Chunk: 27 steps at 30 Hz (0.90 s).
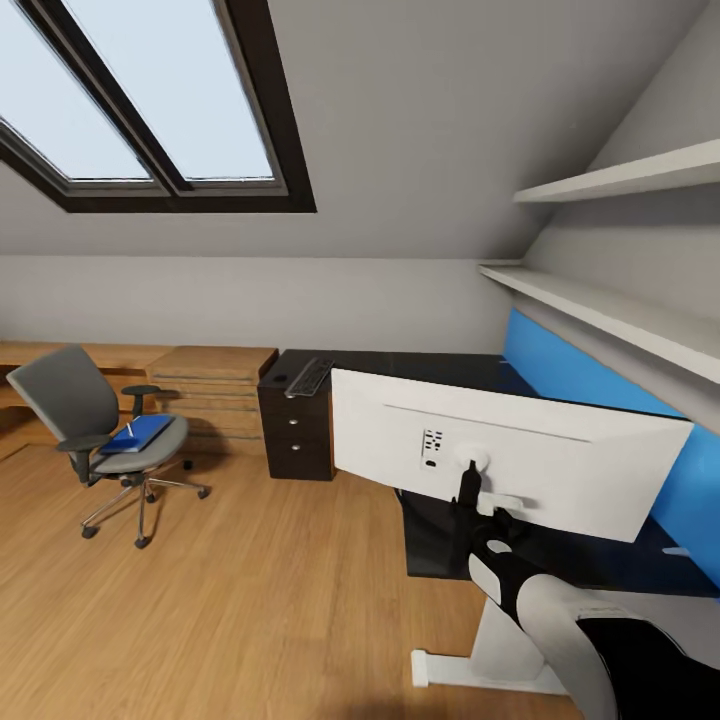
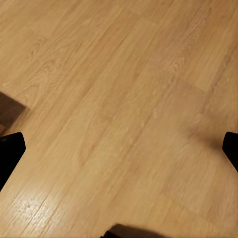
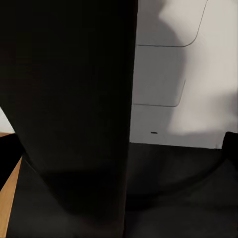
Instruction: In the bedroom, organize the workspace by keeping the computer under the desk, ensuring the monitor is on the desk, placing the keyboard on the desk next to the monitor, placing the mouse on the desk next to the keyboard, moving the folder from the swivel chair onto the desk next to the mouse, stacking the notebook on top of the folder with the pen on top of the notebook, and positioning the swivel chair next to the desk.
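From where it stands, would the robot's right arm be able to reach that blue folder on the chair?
Probably not: the folder lies on the swivel chair well across the floor, while the right gripper is at the monitor.

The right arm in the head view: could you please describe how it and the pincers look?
The right arm has a smooth white rounded shell, a glossy black section nearer the body and a black band at the wrist. Its right pincer is slim and black, seen against the monitor. In the left wrist view, the left pincer has plain black fingertips. No cables or markings are visible.
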Available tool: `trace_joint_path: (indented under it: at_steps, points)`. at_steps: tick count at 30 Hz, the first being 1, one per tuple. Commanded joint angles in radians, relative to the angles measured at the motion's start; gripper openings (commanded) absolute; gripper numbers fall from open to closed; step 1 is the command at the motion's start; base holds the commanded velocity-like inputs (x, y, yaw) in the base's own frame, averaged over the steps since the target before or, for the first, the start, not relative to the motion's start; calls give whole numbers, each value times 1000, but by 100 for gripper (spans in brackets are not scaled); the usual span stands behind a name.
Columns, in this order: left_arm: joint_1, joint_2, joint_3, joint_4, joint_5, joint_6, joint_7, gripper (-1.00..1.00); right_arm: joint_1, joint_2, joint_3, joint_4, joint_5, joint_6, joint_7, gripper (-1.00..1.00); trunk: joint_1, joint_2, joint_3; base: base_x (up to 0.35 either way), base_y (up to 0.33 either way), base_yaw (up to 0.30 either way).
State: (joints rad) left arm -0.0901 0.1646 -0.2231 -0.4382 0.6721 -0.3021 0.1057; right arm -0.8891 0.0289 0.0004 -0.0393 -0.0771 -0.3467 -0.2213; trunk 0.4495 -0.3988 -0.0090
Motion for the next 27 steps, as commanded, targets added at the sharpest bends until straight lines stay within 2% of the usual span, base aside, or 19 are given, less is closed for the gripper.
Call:
trace_joint_path:
  at_steps: [1,5,17,23,25,26,27]
  points:
    - [0,1,-9,0,4,-4,8,100,-1,0,1,1,-8,-5,0,100,0,-1,-1,0,0,0]
    - [0,1,-9,0,4,-3,8,100,-1,0,1,1,-7,-5,0,100,0,-1,-1,-20,0,0]
    - [0,1,-9,0,4,-3,7,100,-1,0,1,1,-7,-5,0,100,0,-1,-1,-291,0,0]
    - [0,0,-10,0,4,-3,8,100,-1,-1,1,0,-8,-7,-9,100,0,-1,-1,-103,-68,0]
    - [0,-1,-11,1,5,-2,8,100,-1,-11,1,-2,-9,-9,-16,100,0,-1,-1,-17,-250,0]
    - [0,-1,-11,3,8,1,8,100,-1,-30,0,-2,-11,-39,-20,100,0,-1,-1,-3,-301,0]
    - [0,-1,-11,4,8,3,8,100,-1,-34,0,-1,-12,-56,-21,100,0,-1,-1,-2,-305,0]
